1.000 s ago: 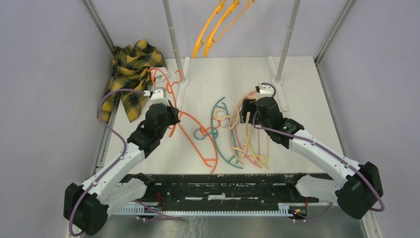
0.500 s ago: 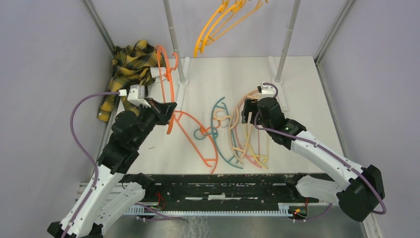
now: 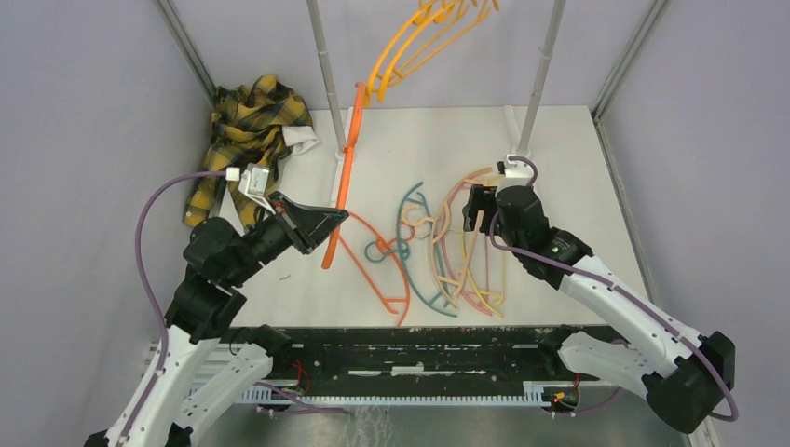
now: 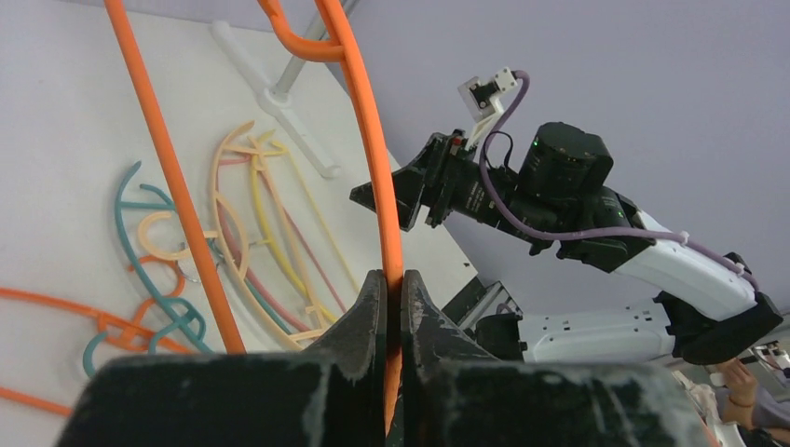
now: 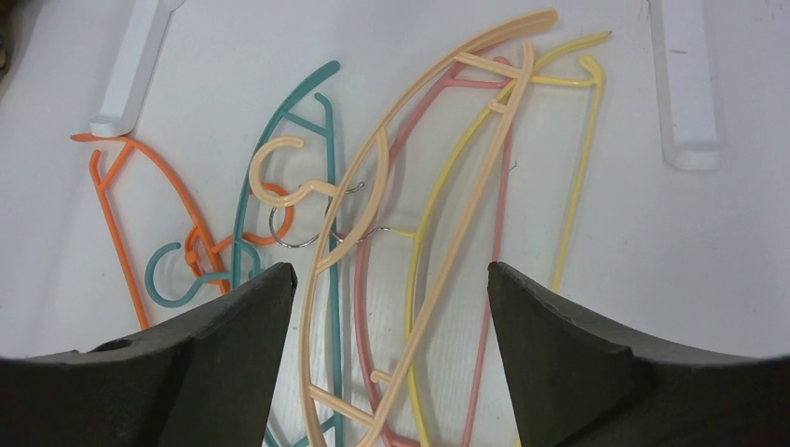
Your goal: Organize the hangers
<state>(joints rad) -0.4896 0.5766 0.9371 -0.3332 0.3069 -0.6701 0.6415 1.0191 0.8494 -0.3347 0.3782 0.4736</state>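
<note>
One orange hanger (image 3: 343, 168) is up off the surface (image 3: 578, 168), tilted beside the left pole (image 3: 324, 65), with our left tool (image 3: 328, 222) clamped on it. Five more hangers (image 3: 456, 261) lie heaped on the surface, one each in orange, teal, peach, pink and yellow. They sit below our right tool (image 3: 473, 207), its jaws apart and empty, and one plaid shirt (image 3: 247, 126) lies back left.

The flat white table (image 3: 578, 168) carries loose thin plastic hangers (image 5: 438, 272) and, at its far-left corner, a crumpled yellow-and-black plaid shirt (image 3: 247, 126).
</note>
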